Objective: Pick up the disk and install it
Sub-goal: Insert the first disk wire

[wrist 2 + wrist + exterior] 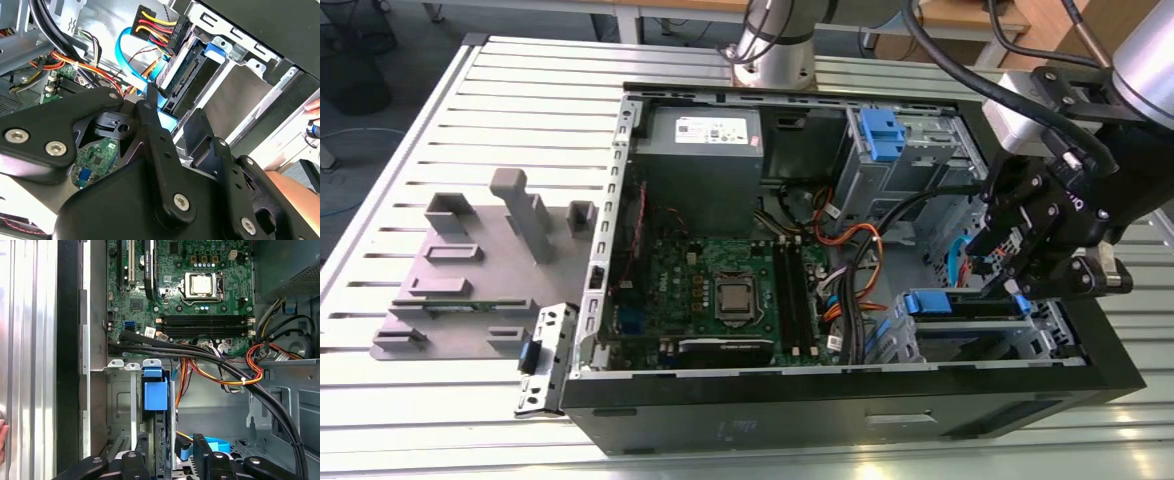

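Slatted metal benchtop (400,150) carries the open black computer case (854,400), where the silver blue-framed disk (156,405) already stands edgewise in its drive bay, apparently nearly seated, the black gripper (170,460) straddling it, its grip state unclear.

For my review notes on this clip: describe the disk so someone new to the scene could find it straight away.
Start at the open black computer case on the slatted table. In its drive cage at the exterior view's lower right, under the gripper, the disk sits in a slot. Its blue end tab faces the motherboard, unlike the lone blue latch on the upper cage beside the grey power supply.
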`<state>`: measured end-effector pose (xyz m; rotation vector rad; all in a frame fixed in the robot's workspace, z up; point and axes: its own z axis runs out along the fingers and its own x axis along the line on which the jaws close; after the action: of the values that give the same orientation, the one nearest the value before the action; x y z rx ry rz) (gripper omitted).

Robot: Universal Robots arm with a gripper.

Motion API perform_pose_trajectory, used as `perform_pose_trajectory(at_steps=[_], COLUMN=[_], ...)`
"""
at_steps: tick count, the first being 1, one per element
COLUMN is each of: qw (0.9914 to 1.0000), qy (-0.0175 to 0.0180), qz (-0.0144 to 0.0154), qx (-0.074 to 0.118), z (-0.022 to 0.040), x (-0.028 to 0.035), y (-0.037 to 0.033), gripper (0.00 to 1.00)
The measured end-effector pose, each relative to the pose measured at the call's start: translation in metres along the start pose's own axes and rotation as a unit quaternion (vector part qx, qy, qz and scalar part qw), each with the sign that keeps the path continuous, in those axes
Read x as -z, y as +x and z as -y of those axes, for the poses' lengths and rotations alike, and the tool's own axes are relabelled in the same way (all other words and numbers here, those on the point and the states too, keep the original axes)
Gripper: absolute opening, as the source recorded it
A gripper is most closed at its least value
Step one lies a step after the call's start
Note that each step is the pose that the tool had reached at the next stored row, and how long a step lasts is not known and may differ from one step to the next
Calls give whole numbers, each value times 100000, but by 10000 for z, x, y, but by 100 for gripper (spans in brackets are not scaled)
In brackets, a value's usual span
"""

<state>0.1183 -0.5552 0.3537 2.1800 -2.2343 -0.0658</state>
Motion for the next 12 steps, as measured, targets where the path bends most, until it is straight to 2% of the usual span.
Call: perform_pose_trajectory(at_steps=[7,8,9,11,12], qw=[100000,100000,100000,100000,100000], qy=[-1,-1,-2,-1,-1], qz=[7,8,8,8,9], qx=[-2,-1,-1,3,1], z=[0,0,0,0,0], x=[-3,-3,-3,-4,-4], y=[0,0,0,0,0], gripper=[47,41,41,29,29])
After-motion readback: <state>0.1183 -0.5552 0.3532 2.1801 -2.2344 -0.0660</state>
